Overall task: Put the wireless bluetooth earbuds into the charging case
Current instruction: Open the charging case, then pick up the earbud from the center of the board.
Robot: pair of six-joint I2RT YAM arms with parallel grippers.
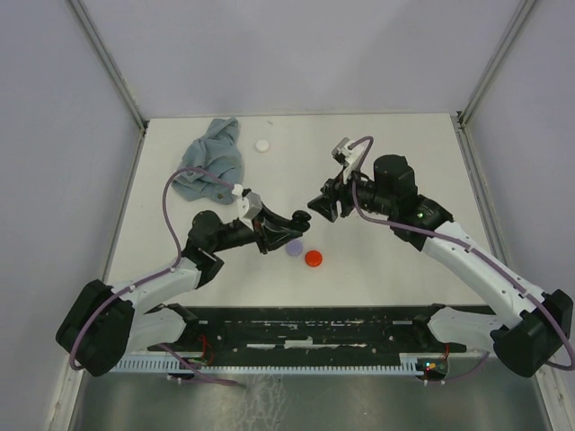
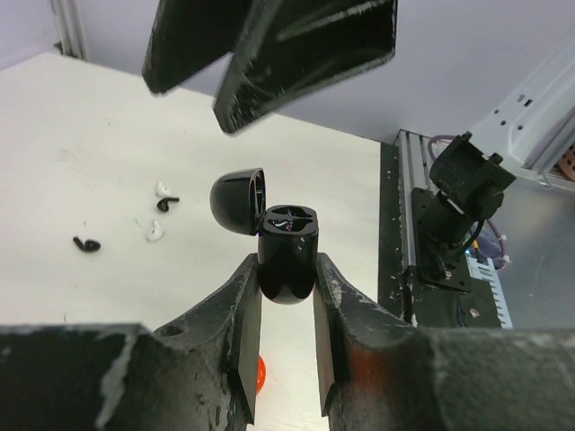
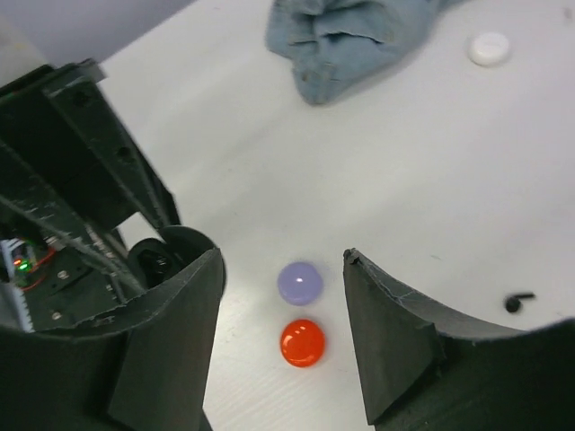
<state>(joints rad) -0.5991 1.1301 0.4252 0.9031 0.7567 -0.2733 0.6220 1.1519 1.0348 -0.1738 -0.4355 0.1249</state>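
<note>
Gripping the black charging case (image 2: 287, 235) tight with the left pincer (image 2: 287, 274), lid flipped open. Right pincer (image 3: 285, 260) wide apart, nothing in it, close to the case. Tiny white and black earbuds (image 2: 154, 233) lying loose on the table (image 2: 90, 135).

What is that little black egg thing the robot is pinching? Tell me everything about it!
It's a small, glossy black case, egg-shaped, plastic by the look. Its rounded lid is flipped open on a hinge and leans to one side. The open top shows two dark hollows; whether anything sits in them I cannot tell. It stands upright, its lower half pinched in the left end effector. Nothing else touches it.
</note>
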